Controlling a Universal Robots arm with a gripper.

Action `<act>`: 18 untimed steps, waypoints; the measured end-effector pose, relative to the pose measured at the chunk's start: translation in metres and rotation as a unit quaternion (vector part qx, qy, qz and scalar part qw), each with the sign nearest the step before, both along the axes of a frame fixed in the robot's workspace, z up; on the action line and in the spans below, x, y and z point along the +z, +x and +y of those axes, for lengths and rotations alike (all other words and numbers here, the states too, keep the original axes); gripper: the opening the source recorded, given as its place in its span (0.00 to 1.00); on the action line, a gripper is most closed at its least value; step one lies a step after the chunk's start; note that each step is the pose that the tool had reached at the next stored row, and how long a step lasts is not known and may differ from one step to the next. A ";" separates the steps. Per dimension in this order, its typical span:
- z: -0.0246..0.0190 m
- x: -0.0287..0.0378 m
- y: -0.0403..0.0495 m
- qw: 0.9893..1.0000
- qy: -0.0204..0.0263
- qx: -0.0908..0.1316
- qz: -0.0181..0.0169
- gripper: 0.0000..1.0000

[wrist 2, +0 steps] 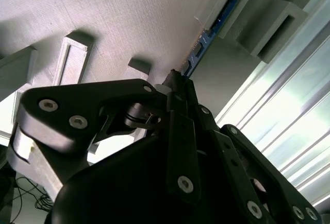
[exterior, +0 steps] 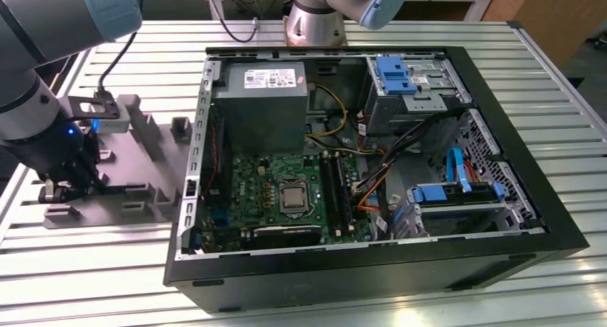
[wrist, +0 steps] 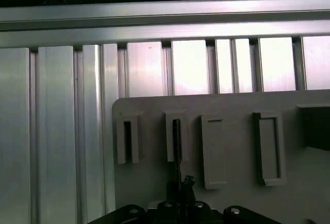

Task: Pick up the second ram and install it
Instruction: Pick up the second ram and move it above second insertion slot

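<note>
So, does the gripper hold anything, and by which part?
The gripper seems shut on the ram stick, near one end; the stick stands in the grey holder.

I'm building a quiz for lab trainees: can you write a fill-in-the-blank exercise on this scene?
1. The gripper is ___ on the second ram.
2. The motherboard inside the computer case is coloured ___.
3. In the exterior view, the grey holder lies on the computer case's ___ side.
Missing words: shut; green; left.
</note>
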State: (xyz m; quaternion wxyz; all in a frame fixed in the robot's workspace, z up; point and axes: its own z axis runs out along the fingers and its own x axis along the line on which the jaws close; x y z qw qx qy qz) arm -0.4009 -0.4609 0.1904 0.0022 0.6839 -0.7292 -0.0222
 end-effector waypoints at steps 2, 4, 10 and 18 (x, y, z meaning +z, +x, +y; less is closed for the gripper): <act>0.0000 0.0000 0.0000 1.000 0.000 0.000 0.000 0.14; 0.0000 -0.0001 0.0000 1.000 0.000 0.002 0.000 0.14; -0.0001 0.0000 0.0000 1.000 0.000 0.012 0.000 0.14; -0.0001 0.0056 0.0000 1.000 0.000 0.012 0.000 0.14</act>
